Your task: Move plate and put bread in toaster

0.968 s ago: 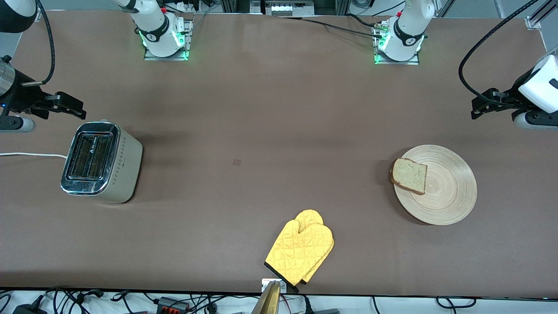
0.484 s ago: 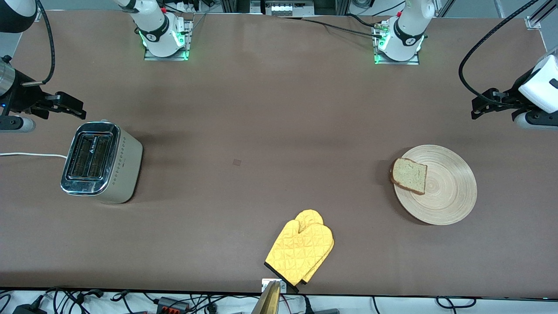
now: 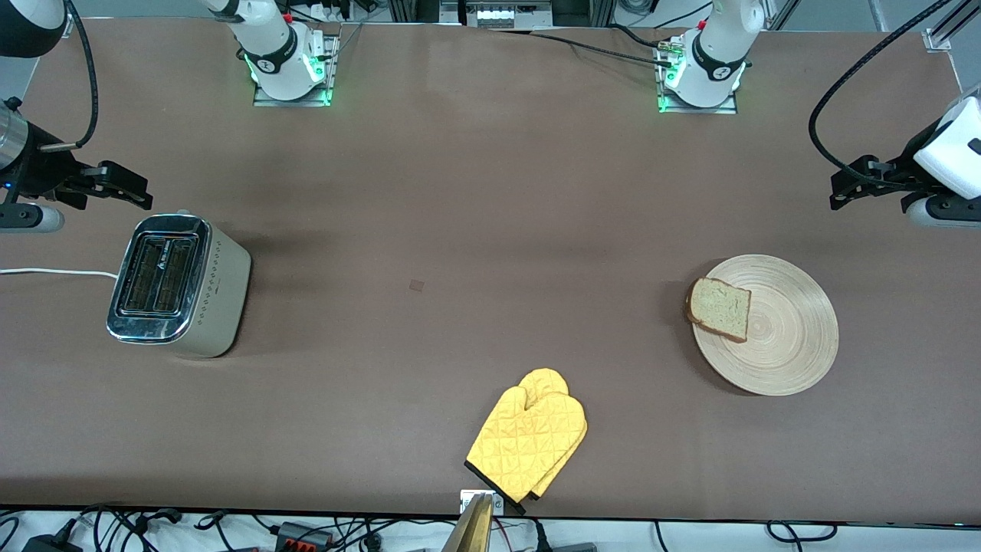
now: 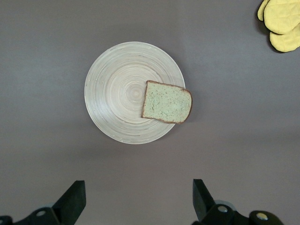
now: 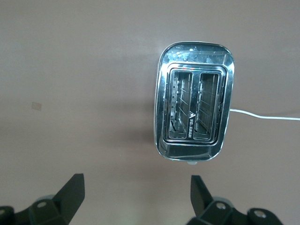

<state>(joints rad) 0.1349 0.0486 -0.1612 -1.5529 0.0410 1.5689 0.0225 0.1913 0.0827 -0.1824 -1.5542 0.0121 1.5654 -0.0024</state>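
Right tool (image 3: 126,192) hangs open above tabletop (image 3: 460,192) beside toaster (image 3: 180,285) (slots empty). Bread (image 3: 719,308) sits on plate (image 3: 774,326) rim, at left arm's end. Left tool (image 3: 843,192) open, above tabletop near plate.

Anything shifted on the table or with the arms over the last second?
Almost nothing. The left end effector drifted very slightly toward its own end of the table, fingers open, holding nothing. The right end effector hangs open above the table beside the toaster, unchanged. The bread still overhangs the plate rim; the yellow oven mitt stayed put.
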